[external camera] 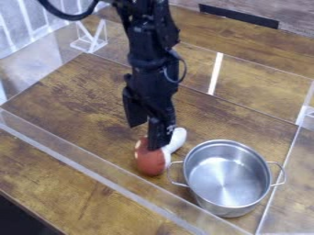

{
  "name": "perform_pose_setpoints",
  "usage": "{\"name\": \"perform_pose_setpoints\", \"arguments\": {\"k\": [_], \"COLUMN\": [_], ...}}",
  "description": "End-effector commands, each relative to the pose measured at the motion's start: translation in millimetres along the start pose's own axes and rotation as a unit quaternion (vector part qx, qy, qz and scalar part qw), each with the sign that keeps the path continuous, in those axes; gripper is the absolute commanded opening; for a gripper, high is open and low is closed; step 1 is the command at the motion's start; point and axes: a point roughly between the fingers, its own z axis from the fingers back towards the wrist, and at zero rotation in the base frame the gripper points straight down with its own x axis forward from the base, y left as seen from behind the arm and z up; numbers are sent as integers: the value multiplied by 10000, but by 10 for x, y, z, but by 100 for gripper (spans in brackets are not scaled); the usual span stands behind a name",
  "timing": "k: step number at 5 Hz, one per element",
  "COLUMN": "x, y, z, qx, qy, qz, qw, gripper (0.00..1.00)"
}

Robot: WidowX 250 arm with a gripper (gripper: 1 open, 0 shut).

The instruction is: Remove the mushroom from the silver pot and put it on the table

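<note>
The mushroom (pixel 151 161) lies on its side on the table (pixel 68 101), reddish-brown cap toward the front and white stem (pixel 175 139) pointing back-right. It rests just left of the silver pot (pixel 229 178), which stands upright with nothing inside. My gripper (pixel 147 133) points straight down right over the mushroom. It is open, its dark fingers (pixel 131 112) spread, and nothing is held between them. The fingers' lower ends hide part of the stem.
Clear acrylic walls (pixel 98 170) border the wooden work area at the front, back and right. A small clear stand (pixel 87 37) sits at the back left. Bare wood lies left of the mushroom.
</note>
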Motion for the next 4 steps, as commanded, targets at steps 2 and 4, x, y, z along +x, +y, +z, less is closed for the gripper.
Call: {"name": "perform_pose_setpoints", "arguments": {"k": [2,4], "x": [161,220], "y": [54,161], "z": [346,200], "qx": [288,210], "qy": [-423,-403], "qz": [-76,-348], "qw": [9987,9984], "gripper": [100,100]}}
